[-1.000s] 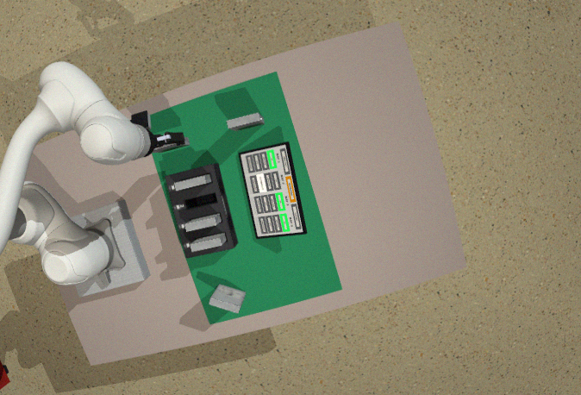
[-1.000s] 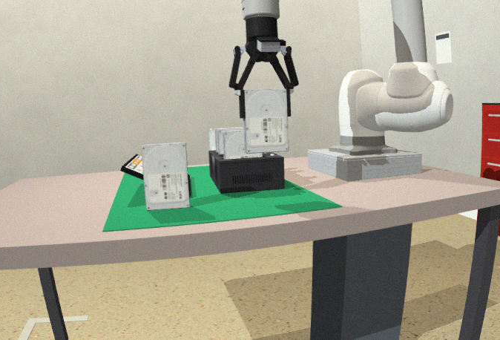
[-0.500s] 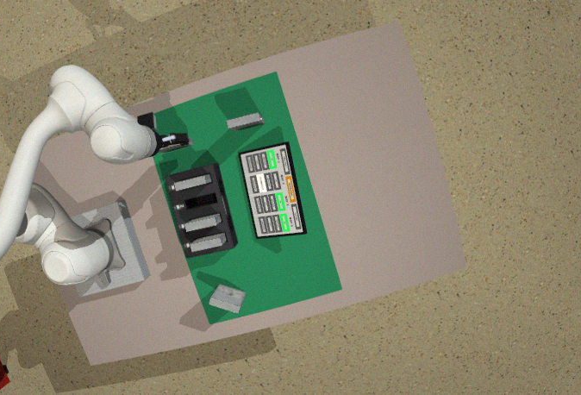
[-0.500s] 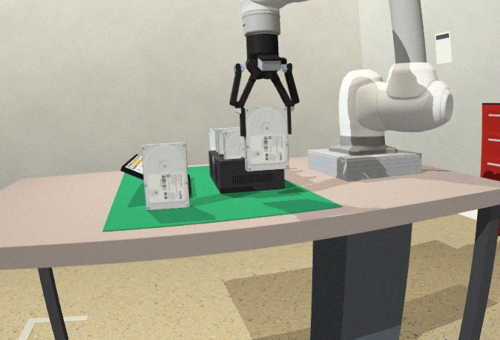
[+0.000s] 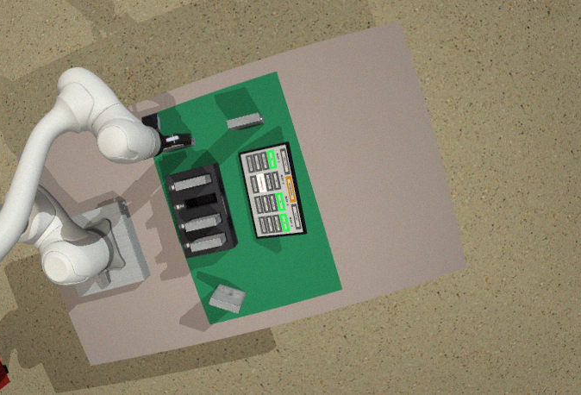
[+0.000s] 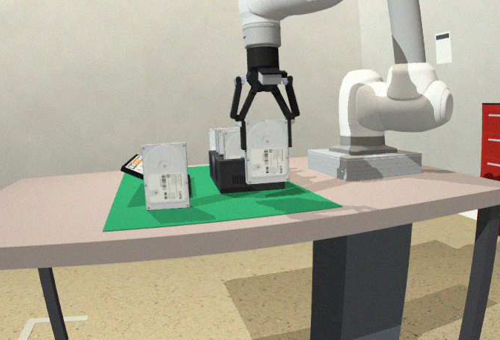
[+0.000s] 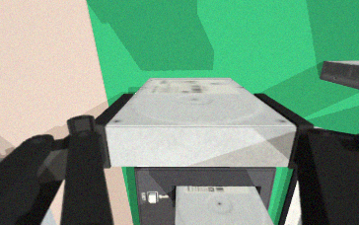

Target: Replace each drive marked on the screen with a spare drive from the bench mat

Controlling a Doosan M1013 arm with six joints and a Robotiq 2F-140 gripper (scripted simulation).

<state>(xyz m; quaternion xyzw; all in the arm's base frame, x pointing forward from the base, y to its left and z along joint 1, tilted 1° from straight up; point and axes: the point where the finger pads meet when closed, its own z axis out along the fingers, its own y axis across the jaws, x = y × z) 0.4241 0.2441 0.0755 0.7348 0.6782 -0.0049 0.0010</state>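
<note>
My gripper (image 5: 177,141) (image 6: 266,146) (image 7: 192,108) is shut on a silver drive (image 6: 267,168) (image 7: 199,146), held upright by its edges above the mat, beside the dock's bay 1 end. The black dock (image 5: 227,218) (image 6: 228,176) (image 7: 207,176) stands on the green mat (image 5: 300,260) (image 6: 125,218). Its second bay (image 5: 201,200) is empty; the other three hold drives. The screen (image 5: 265,191) (image 6: 135,162) shows bay 2 with an orange box and a white cell; bays 1, 3 and 4 each show a green cell. The held drive's connector end is not visible.
One drive (image 5: 246,122) (image 6: 165,172) (image 7: 340,74) stands upright on the mat, beyond the screen's bay 1 end. Another drive (image 5: 228,297) stands upright at the mat's opposite end. The robot base (image 5: 130,251) (image 6: 363,162) is beside the dock.
</note>
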